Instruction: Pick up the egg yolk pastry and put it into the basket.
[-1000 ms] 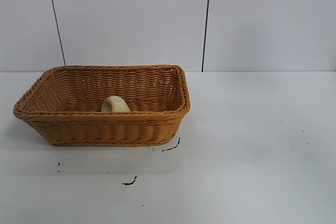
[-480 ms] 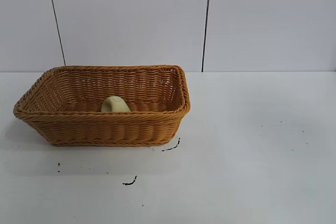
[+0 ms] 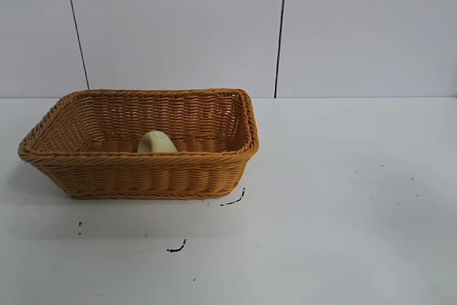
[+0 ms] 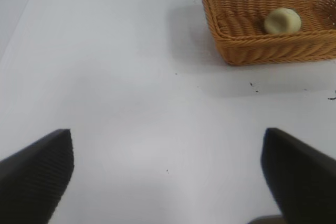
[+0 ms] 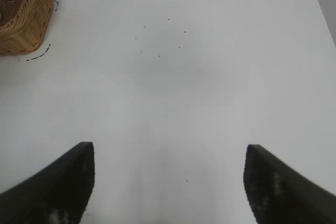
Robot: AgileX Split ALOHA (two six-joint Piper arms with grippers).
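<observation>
Egg yolk pastry (image 3: 156, 142) lies inside the basket (image 3: 143, 173) on its floor, near the front wall, touched by neither arm; placement reads as done, the step in hand being pull-back to rest. Left gripper (image 4: 168, 174) and right gripper (image 5: 168, 179) both hang over bare table (image 3: 343, 205), well apart from the basket, fingers spread wide with nothing between them; next move likely calls only for parking. Count: one pastry, one basket, two grippers.

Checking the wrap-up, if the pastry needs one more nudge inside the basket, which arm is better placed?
Probably left: the left gripper, open and empty, faces the egg yolk pastry in the basket. The right gripper sees only a corner.
</observation>
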